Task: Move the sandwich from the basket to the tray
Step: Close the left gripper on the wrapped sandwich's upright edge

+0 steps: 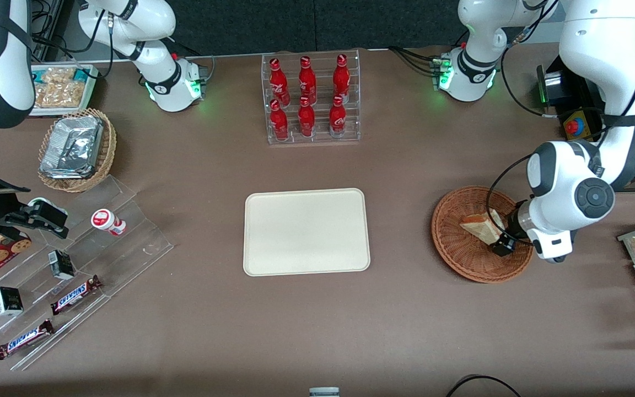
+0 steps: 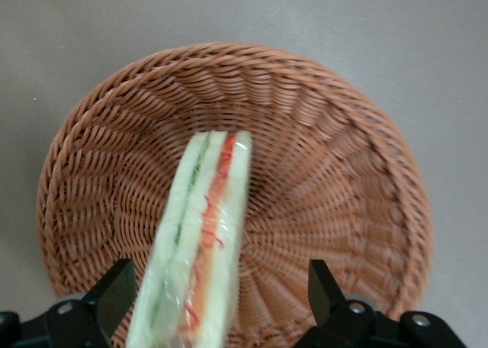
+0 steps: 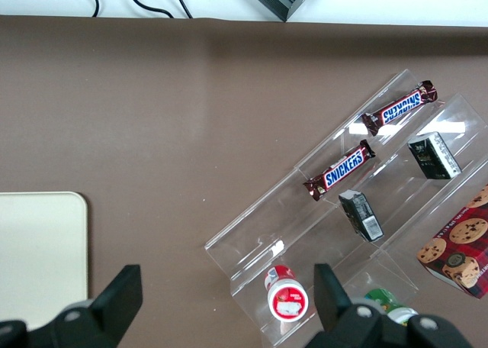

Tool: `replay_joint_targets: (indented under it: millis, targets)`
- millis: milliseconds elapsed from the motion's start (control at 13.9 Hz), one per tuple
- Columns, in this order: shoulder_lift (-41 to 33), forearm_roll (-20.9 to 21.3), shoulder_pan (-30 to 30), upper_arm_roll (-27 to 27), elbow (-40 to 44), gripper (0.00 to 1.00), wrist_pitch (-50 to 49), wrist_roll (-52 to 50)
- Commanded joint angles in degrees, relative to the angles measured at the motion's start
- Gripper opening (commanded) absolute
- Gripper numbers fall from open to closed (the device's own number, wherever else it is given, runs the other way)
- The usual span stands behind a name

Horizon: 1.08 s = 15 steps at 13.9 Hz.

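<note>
Claw over the sandwich, nothing gripped yet

At right of the front frame the claw [image 1: 502,242] hangs spread wide above the basket [image 1: 450,242], the sandwich [image 2: 200,241] on edge below its fingers [image 2: 114,291]; closing off-centre could tip the soft wedge, or squash it, well short of the tray [image 1: 306,231]

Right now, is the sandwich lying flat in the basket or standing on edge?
On edge: the sandwich shows its red and green filling layers edge-up inside the basket, below the open hand's fingers.
</note>
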Motion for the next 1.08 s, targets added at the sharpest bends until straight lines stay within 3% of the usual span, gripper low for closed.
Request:
replay_joint_targets:
  millis: [0, 289, 433, 505, 577, 649, 866, 1010]
  targets:
    - [-0.11, -0.7, 0.37, -0.16, -4.1, 1.0, 4.79, -0.83]
    - [2.09, -0.61, 0.28, -0.16, -7.44, 0.98, 12.0, -0.83]
    - [1.92, -0.43, 0.28, -0.16, -7.18, 0.46, 11.66, -0.65]
    - [1.57, -0.35, 0.2, -0.16, -6.92, 0.27, 11.31, 0.13]
    - [0.87, -0.17, 0.11, -0.33, -6.48, 0.13, 10.96, 0.66]
    - [-0.35, -0.08, -0.15, -0.33, -5.78, 0.05, 9.91, 2.06]
    - [-2.65, -0.43, -0.59, -1.82, 1.74, 0.02, -1.04, 8.99]
    - [-2.3, -0.35, -0.6, -5.94, 9.74, 0.02, -10.18, 12.17]
